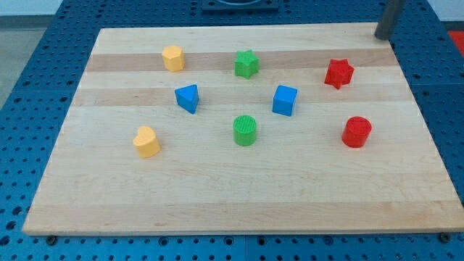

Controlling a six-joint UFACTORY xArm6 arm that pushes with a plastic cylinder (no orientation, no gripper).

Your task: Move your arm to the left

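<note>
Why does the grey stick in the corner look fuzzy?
In the camera view, my tip at the view's top right looks soft and smeared, likely motion or focus blur; the red star below it and the wooden board look sharp, evenly lit, with only faint shadows.

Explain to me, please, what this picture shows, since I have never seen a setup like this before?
There is one camera view, looking down at a slant on a wooden board. The dark rod at the view's top right is my arm's end; my tip sits at the board's top right corner, touching no block, and holds nothing. It only pushes blocks. Eight lie apart: a yellow hexagon block, green star, red star, blue triangle block, blue cube, yellow heart, green cylinder and red cylinder.
</note>
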